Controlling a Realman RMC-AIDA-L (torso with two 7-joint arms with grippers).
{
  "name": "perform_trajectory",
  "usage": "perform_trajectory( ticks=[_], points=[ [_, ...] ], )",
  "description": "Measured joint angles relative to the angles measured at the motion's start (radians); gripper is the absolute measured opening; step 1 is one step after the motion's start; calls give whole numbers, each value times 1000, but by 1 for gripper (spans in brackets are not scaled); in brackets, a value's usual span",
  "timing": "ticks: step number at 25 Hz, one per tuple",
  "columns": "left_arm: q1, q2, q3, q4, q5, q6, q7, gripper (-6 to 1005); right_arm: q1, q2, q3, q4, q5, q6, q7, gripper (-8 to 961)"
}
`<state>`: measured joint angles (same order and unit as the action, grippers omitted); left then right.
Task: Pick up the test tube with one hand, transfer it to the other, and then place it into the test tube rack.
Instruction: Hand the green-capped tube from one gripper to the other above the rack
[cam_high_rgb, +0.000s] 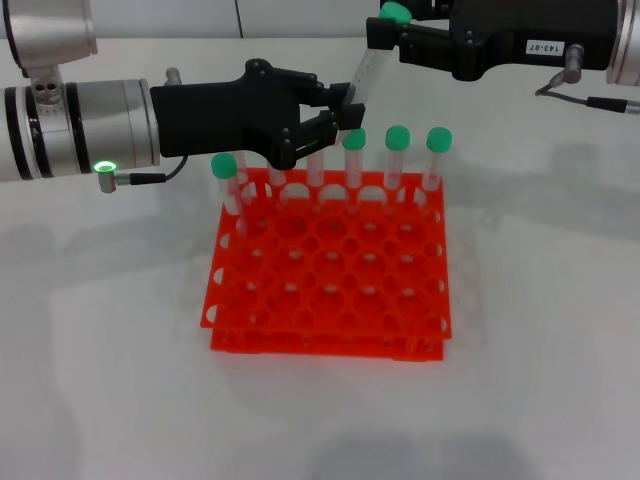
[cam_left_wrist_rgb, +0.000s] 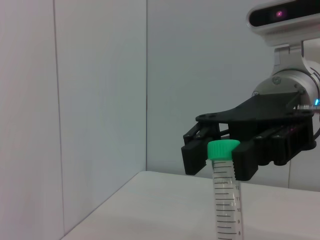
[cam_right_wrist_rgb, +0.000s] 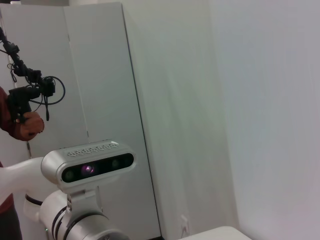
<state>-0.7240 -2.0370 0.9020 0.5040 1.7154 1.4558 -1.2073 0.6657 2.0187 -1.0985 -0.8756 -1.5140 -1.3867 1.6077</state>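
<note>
The test tube (cam_high_rgb: 372, 65), clear with a green cap, hangs tilted above the back of the orange-red test tube rack (cam_high_rgb: 330, 300). My left gripper (cam_high_rgb: 340, 108), the one hand with the green light, is shut on the tube's lower end. My right gripper (cam_high_rgb: 392, 28), the other with the white label, reaches in from the upper right. In the left wrist view the right gripper (cam_left_wrist_rgb: 222, 156) has its fingers closing on both sides of the cap of the test tube (cam_left_wrist_rgb: 225, 200). The right wrist view shows neither the tube nor the rack.
Several green-capped tubes (cam_high_rgb: 398, 160) stand in the rack's back row, just under my left gripper. A dark cable (cam_high_rgb: 590, 100) hangs from my right arm above the white table at the right. The right wrist view shows my left wrist camera (cam_right_wrist_rgb: 90, 167) and a person's hand (cam_right_wrist_rgb: 25, 122).
</note>
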Motion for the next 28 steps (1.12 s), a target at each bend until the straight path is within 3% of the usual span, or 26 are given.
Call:
perform_trajectory(
  ticks=[5,11,28],
  points=[
    [0,0,0,1,0,0,0,204,0,1,-1,0,0,0,0,362],
    [1,-2,0,-3,-2,0,11,205,0,2,0,0,0,0,1,266],
    [4,-22,0,3,-4,15,11,210,1,0,-19,-13,26,-11,3,266]
  ],
)
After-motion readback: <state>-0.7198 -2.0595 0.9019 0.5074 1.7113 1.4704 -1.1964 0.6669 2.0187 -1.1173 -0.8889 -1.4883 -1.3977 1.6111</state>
